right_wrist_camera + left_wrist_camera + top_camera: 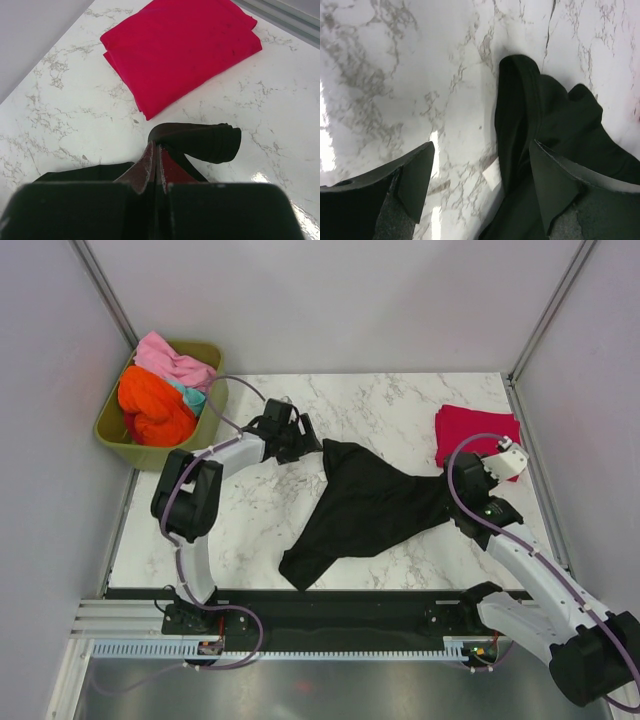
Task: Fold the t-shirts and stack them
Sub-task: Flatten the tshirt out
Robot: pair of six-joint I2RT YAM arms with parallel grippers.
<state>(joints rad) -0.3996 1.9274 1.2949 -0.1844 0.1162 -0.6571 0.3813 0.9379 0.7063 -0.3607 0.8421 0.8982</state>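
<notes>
Figure: A crumpled black cloth t-shirt (pixel 370 505) lies mid-table on the white marble tabletop (pixel 400 400). The left gripper (pixel 482 150) stands wide open over the shirt's upper-left edge, gripping nothing. The right gripper (pixel 156 150) is pinched tight on the shirt's right edge. 1 folded crimson cloth t-shirt (pixel 475 430) lies just beyond.
</notes>
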